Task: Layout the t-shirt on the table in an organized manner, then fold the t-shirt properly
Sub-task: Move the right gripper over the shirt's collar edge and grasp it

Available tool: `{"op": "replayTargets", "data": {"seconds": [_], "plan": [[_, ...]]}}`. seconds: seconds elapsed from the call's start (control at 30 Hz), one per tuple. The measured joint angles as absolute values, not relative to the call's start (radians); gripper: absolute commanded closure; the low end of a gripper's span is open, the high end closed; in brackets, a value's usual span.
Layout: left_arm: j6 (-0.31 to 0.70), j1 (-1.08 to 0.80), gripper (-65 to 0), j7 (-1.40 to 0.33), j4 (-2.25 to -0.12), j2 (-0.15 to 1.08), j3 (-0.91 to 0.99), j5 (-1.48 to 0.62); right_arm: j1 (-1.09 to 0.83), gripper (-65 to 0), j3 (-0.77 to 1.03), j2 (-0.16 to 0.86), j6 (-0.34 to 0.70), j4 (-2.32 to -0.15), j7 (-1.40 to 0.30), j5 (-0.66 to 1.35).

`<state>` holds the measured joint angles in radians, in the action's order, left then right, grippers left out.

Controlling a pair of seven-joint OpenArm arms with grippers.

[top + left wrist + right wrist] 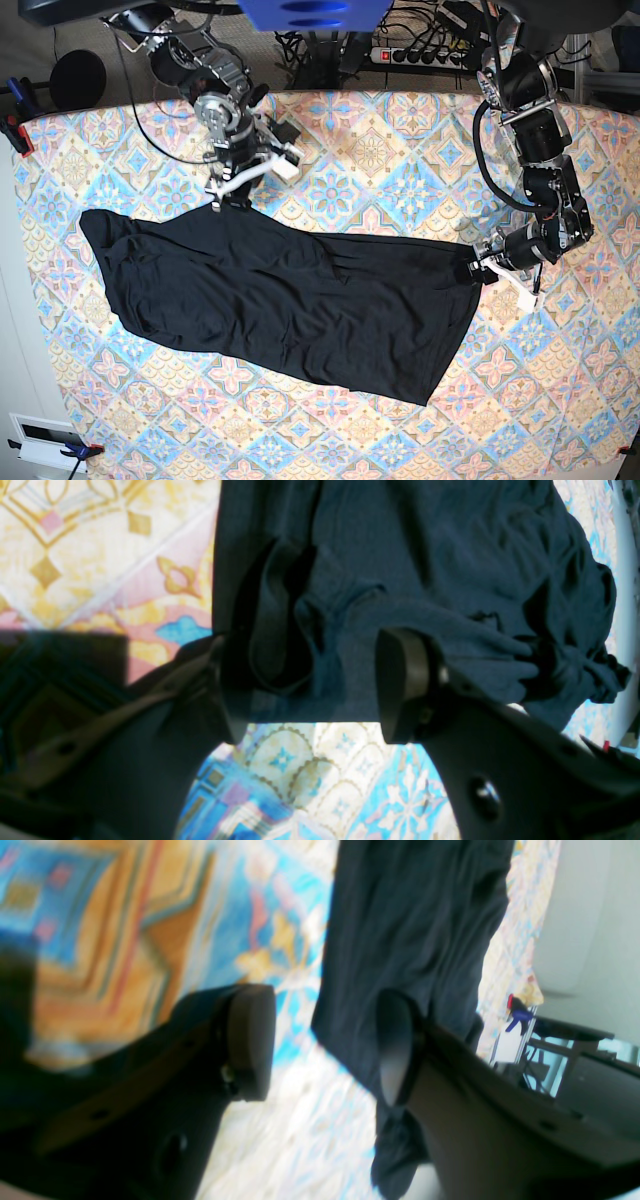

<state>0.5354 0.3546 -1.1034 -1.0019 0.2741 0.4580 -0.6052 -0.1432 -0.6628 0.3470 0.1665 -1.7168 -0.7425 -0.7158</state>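
**Shirt's stretched out but nowhere near flat yet**

The desk [400, 130] takes up most of the scene, covered in a pastel diamond tile print of blue, pink and cream. Lying across its middle is the t-shirt [300, 295], plain black, thin and floppy, in a long slanted shape with ripples and a bunched end on the base view's left.

The left end effector [478, 270] sits at the shirt's edge. In its wrist view, cloth hangs between spread pads, so I'd call it open around a fold. The right end effector [228, 192] is at the upper edge with jaws apart; the fabric seems to lie against only one pad [395, 1050], so I can't tell whether it holds anything.

My worry: soft jersey slips easily. If either side lets go mid-pull, the shirt crumples again, and uneven tugging could skew it.
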Motion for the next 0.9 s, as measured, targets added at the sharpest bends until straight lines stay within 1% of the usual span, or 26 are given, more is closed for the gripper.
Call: {"op": "replayTargets", "data": {"seconds": [0.13, 0.53, 0.77, 0.9], "plan": [[0.535, 0.355, -36.4, -1.103, -1.002, 0.274, 0.458, -0.606, -0.088, -32.0, -0.664, 0.335, 0.189, -1.701, -0.744, -0.688], [0.535, 0.355, -36.4, -1.103, -1.002, 0.274, 0.459, -0.606, -0.082, -32.0, -0.664, 0.326, 0.141, -1.621, -0.699, -0.73], [0.535, 0.355, -36.4, -1.103, -1.002, 0.274, 0.459, -0.606, -0.082, -31.9, -0.661, 0.326, 0.141, -1.62, -0.695, -0.73], [0.535, 0.355, -36.4, -1.103, -1.002, 0.274, 0.46, -0.606, -0.082, -27.3, -0.661, 0.326, 0.145, -1.619, -0.695, -0.725]]}}
